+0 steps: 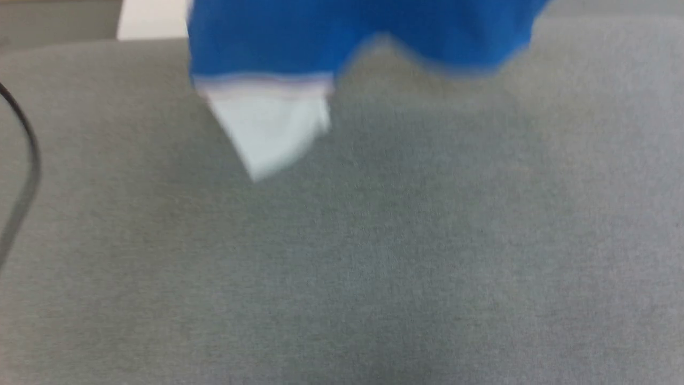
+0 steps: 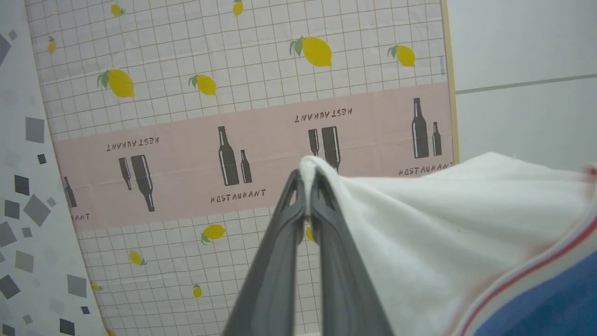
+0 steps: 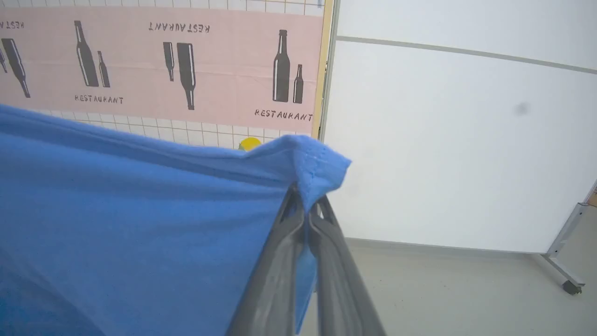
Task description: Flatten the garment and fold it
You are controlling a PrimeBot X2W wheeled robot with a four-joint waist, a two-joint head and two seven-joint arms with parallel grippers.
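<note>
The garment [image 1: 363, 37], a bright blue T-shirt, hangs blurred above the grey table [image 1: 374, 256] at the top of the head view, one white sleeve [image 1: 270, 125] dangling below it. In the left wrist view my left gripper [image 2: 307, 186] is shut on the edge of a white sleeve [image 2: 443, 224], whose red stripe and blue body trail off to the lower right. In the right wrist view my right gripper [image 3: 305, 207] is shut on a hemmed blue corner of the garment [image 3: 140, 219], which spreads away to the left.
A black cable [image 1: 24, 160] curves along the table's left edge. Both wrist views face a panel printed with lemons and bottles [image 2: 242, 116] and a white partition [image 3: 457, 149] on wheeled feet over a pale floor.
</note>
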